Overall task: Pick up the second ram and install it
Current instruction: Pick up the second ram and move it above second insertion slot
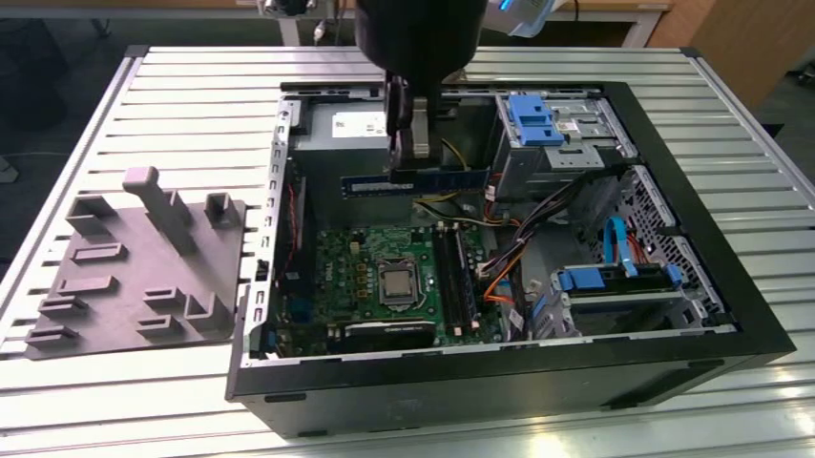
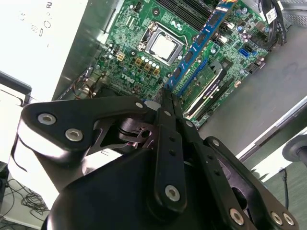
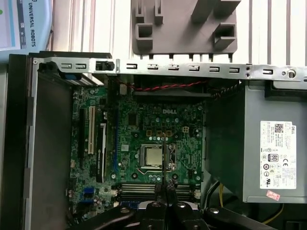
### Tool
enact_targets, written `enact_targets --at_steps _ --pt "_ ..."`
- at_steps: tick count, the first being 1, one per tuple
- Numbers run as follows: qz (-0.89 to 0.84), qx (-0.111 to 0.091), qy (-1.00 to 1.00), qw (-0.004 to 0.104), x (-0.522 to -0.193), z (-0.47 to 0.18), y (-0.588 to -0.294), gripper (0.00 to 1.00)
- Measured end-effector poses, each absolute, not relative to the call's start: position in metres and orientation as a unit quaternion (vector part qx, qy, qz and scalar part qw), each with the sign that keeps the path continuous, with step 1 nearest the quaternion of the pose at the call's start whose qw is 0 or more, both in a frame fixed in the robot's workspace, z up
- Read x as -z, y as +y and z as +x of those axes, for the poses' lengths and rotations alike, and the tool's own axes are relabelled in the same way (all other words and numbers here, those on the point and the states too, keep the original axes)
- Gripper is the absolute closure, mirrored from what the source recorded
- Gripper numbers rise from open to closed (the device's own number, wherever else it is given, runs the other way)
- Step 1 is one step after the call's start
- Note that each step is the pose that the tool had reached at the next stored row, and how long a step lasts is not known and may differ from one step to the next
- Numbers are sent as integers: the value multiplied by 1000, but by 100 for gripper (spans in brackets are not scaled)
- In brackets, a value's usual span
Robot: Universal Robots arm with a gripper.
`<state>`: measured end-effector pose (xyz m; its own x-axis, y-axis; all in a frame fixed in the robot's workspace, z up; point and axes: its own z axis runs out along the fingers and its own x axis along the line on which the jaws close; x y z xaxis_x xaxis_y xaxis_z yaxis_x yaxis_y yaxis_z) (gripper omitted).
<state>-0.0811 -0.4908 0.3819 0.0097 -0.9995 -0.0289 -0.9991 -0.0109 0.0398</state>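
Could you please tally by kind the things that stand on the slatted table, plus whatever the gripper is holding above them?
Open computer case: 1
Grey holder tray: 1
Memory stick, the second ram, clamped in the gripper above the case: 1
Total: 3
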Motion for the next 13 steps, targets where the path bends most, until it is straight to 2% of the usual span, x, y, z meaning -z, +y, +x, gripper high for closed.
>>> enact_targets --at_steps 13 --pt "710 24 -703 4 -370 -79 -490 88"
